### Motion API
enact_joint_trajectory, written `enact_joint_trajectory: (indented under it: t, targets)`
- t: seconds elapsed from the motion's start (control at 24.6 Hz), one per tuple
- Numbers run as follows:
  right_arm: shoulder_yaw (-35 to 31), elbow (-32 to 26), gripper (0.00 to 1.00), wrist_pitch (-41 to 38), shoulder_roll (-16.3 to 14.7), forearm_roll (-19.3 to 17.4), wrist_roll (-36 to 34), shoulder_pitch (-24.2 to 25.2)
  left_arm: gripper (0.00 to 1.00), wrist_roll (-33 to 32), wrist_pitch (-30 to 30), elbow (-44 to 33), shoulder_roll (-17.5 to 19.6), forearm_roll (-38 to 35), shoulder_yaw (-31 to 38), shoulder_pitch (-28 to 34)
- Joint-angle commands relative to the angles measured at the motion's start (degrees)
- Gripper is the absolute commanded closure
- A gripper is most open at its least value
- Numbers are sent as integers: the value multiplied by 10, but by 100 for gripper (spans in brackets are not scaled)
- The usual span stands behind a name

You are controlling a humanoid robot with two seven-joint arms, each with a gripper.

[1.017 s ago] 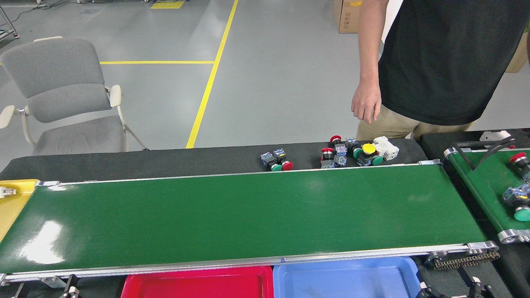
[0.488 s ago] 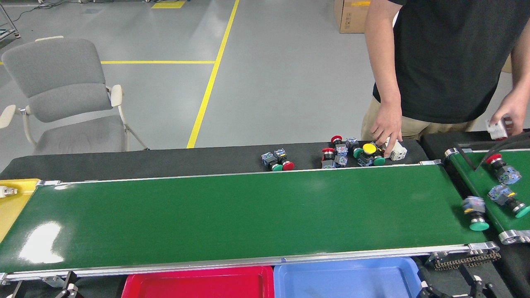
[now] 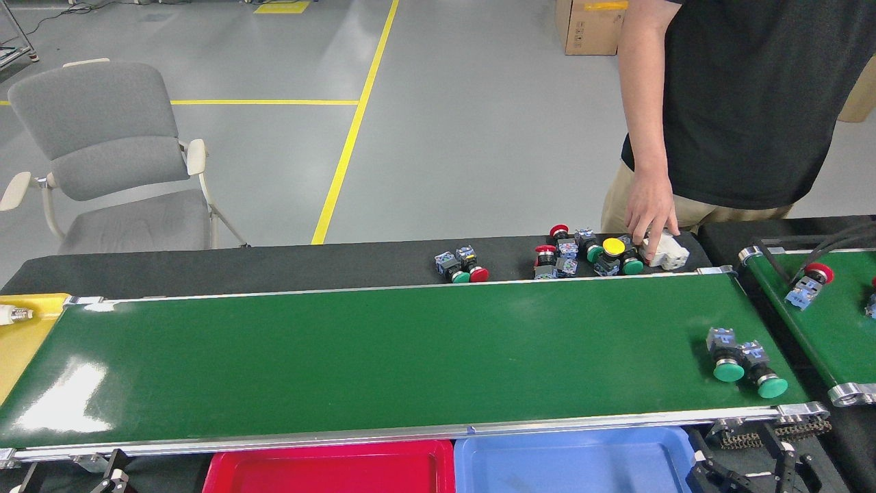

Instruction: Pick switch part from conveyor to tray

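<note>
Two green-capped switch parts (image 3: 727, 356) (image 3: 761, 373) lie side by side at the right end of the long dark-green conveyor (image 3: 383, 356). A red tray (image 3: 328, 472) and a blue tray (image 3: 575, 465) sit below the conveyor's near rail. A yellow tray (image 3: 20, 342) is at its left end. Only the dark fingertips of my left gripper (image 3: 72, 479) and right gripper (image 3: 749, 472) show at the bottom edge. Both have fingers apart and hold nothing. Both are well short of the switch parts.
A person stands at the back right, with a hand (image 3: 650, 212) on a white part (image 3: 667, 255) among several switch parts (image 3: 582, 253) on the black table. A narrower green belt (image 3: 821, 322) at the right carries a red-capped switch (image 3: 807, 284). A grey chair (image 3: 109, 157) stands at the back left.
Two green-capped switch parts have come onto the conveyor's right end and moved left. The person's hand dropped onto the white part. Their other hand went out of view.
</note>
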Motion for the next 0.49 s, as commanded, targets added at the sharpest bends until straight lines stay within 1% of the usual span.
enact_joint_trajectory:
  t: [0.0, 0.24, 0.45]
  targets:
    - [-1, -6, 0, 0, -2, -1, 0, -5, 0, 5, -1, -6, 7, -1, 1, -2]
    - [-4, 4, 0, 4, -2, -8, 11, -19, 0, 4, -1, -4, 8, -2, -5, 4]
    - [-3, 58, 0, -1, -6, -8, 61, -77, 0, 4, 0, -2, 8, -3, -18, 4]
